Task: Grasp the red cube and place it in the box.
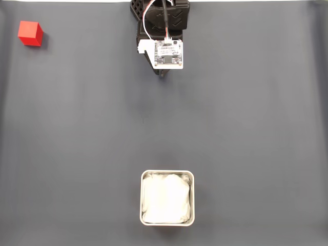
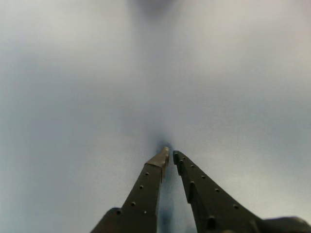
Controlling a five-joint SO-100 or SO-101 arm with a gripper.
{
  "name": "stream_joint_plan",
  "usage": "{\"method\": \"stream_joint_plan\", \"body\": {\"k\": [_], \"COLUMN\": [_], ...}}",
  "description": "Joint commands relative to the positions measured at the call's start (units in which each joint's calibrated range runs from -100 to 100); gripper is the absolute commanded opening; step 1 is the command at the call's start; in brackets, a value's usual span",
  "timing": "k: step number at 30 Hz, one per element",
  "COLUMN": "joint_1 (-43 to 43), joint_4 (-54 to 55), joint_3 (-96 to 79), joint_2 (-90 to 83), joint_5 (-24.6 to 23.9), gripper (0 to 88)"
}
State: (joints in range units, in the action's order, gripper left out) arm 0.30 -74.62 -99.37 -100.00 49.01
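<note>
The red cube [image 1: 30, 33] sits on the dark grey mat at the far upper left of the fixed view. The box [image 1: 167, 198], white with a soft white lining, stands at the bottom centre. My gripper [image 1: 163, 75] is at the top centre, mostly hidden under the arm's white board, far from both. In the wrist view the gripper [image 2: 171, 154] points down at bare mat with its two dark fingers nearly touching at the tips and nothing between them.
The dark grey mat [image 1: 246, 128] covers the whole table in the fixed view. The arm's base [image 1: 161, 15] occupies the top centre edge.
</note>
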Motion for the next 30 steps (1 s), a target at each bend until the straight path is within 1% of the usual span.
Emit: {"method": "stream_joint_plan", "body": {"k": [1,30], "joint_1": [0.84,0.48], "joint_4": [-1.03,-1.12], "joint_3": [-0.54,-0.54], "joint_2": [0.09,0.09], "joint_5": [-1.27,-0.68], "gripper": [0.0,0.0]}}
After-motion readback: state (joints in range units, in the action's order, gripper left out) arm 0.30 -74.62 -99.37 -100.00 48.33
